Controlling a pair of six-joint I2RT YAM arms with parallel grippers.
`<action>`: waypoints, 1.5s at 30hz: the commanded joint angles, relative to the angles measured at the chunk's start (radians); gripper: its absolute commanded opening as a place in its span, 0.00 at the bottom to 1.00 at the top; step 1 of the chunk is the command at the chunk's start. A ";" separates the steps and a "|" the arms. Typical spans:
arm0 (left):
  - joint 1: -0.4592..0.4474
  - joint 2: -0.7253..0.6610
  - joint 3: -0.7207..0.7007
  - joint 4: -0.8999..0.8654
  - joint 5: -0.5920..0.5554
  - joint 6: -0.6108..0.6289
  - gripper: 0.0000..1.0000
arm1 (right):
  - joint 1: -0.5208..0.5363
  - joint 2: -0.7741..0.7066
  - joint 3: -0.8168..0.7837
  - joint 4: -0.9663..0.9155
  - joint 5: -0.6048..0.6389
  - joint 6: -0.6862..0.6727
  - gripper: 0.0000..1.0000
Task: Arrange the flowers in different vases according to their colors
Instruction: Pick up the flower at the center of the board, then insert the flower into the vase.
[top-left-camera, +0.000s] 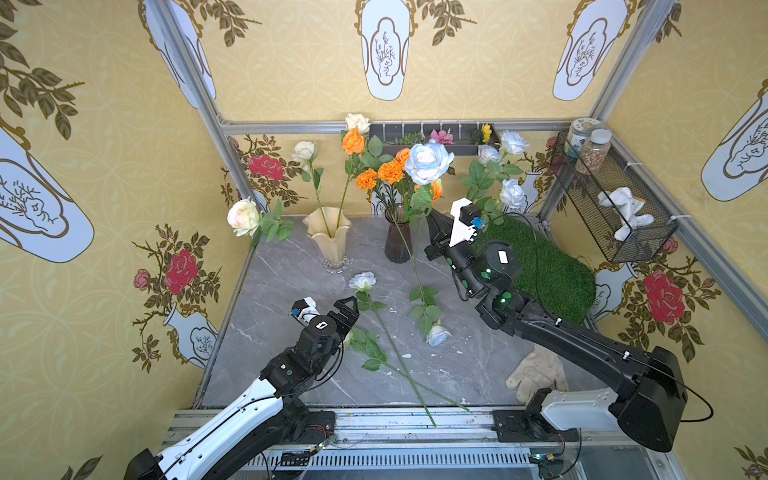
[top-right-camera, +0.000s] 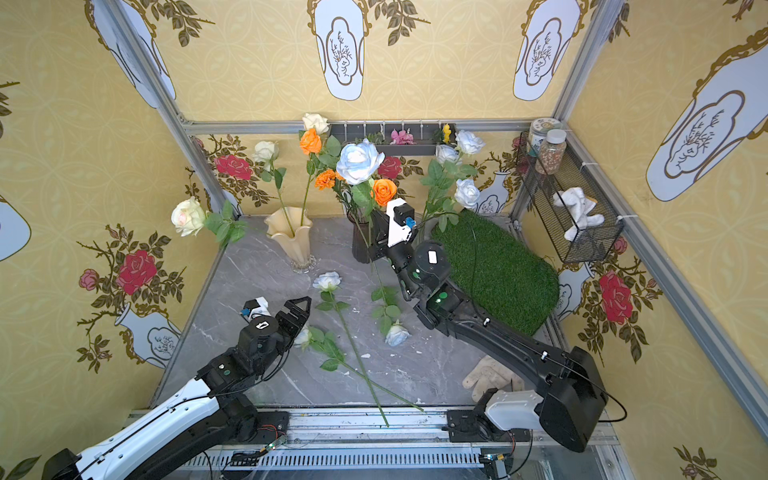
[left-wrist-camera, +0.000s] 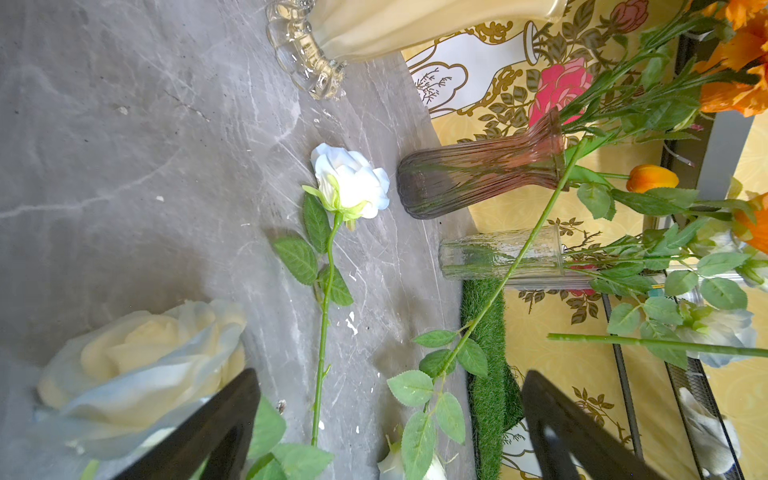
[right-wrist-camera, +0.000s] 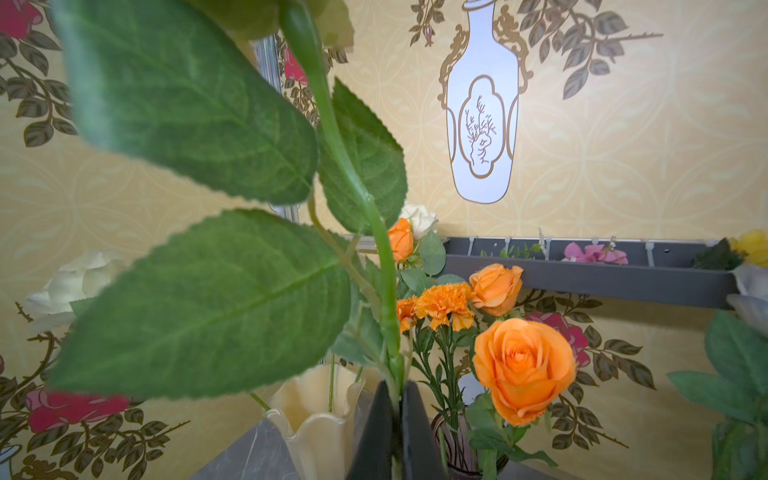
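The left gripper (top-left-camera: 348, 308) hangs low over the table (top-left-camera: 291, 291) with its jaws spread fully, one above the other, holding nothing. A cream rose (left-wrist-camera: 137, 365) lies just beside its lower jaw. A white rose (top-left-camera: 363, 281) lies on the table ahead of it, and the cream vase (top-left-camera: 330, 237) stands farther ahead. A pale rose (top-left-camera: 438, 334) lies head-down on the table between the two grippers. Its stem slants up toward the purple vase (top-left-camera: 398, 245); whether it rests on the rim cannot be told.

The right gripper (right-wrist-camera: 400, 390) is raised, its jaws pinched tight on the stem of a blue rose (top-left-camera: 428, 162). The head stands well above the gripper, over the orange flowers (top-left-camera: 390, 171). The cut end hangs free below the jaws, beside the clear vase (left-wrist-camera: 503, 257) and not in it. That vase, holding blue roses (top-left-camera: 513, 193), sits just past the gripper on its right.

The step in hand looks like carrying the blue rose to the clear vase. To do it well, the gripper should:
- hold the stem near upright;
- draw the broad leaves above the jaws clear of the orange flowers first, since they could snag;
- bring the cut end above the rim before moving sideways;
- aim for a gap among the stems inside;
- lower until the stem sits well down, and only then let go.
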 joint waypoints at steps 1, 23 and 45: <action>0.000 -0.007 -0.010 0.021 0.001 0.006 1.00 | -0.020 -0.035 0.016 0.031 0.014 -0.038 0.00; 0.002 0.090 0.035 0.050 0.010 0.052 1.00 | -0.398 0.247 0.278 0.118 -0.083 0.055 0.00; 0.039 0.170 0.063 0.094 0.047 0.079 1.00 | -0.425 0.410 0.168 0.214 -0.068 0.090 0.63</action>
